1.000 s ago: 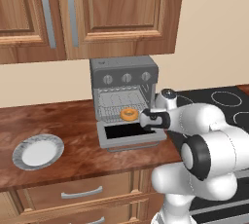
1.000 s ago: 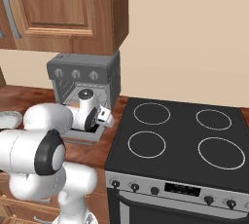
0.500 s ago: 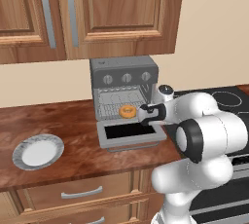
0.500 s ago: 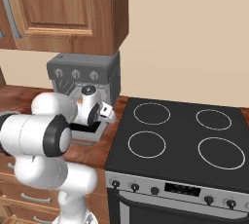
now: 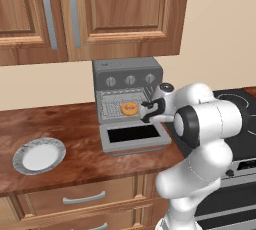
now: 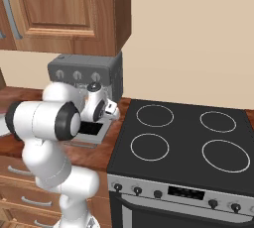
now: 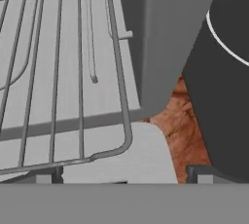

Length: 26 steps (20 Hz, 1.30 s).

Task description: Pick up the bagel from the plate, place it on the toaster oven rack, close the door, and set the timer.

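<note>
Hand view puts your gripper (image 7: 124, 172) fully open and empty, tips over the toaster oven rack (image 7: 58, 72) corner. Just beyond the gripper (image 5: 146, 110), the bagel (image 5: 129, 108) lies on the rack inside the oven; the plate (image 5: 20, 150), well apart, holds nothing. Judge the door (image 5: 134, 137), lying open below, stiff and light: push its front edge.

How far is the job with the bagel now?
Done: the bagel lies on the rack in the oven, and the plate is bare. In hand: nothing; the open hand hangs at the oven's open front. Left: the door is down, and the timer.
</note>
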### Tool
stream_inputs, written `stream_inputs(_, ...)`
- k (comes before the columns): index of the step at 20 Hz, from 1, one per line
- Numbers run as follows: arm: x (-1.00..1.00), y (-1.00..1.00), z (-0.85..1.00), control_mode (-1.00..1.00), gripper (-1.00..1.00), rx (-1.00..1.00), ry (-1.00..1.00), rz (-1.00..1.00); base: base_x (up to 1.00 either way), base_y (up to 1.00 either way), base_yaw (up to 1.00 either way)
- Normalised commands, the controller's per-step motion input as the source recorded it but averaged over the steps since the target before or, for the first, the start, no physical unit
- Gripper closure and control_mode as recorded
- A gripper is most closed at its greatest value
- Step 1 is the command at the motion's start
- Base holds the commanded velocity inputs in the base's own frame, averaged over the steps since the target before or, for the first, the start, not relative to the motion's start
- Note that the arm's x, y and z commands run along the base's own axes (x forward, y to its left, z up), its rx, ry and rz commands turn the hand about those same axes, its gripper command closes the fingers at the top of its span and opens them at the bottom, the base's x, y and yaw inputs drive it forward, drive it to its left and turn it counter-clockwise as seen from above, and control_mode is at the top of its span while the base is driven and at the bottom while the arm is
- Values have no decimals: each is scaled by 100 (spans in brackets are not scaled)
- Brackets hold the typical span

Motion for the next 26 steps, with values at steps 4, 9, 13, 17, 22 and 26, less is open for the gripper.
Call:
stream_inputs(4,54,0,0,-100,-100,0,0,-1,0,0,0)
stream_inputs(9,10,0,4,-100,-100,0,0,-1,0,0,0)
stream_inputs(13,-90,-5,51,-100,-100,0,-4,0,0,0,0)
stream_inputs(17,-98,-6,78,-100,-100,0,0,0,0,0,0)
stream_inputs(22,-64,3,97,-100,-100,0,3,0,0,0,0)
stream_inputs(26,-31,53,71,-100,-100,-1,19,9,0,0,0)
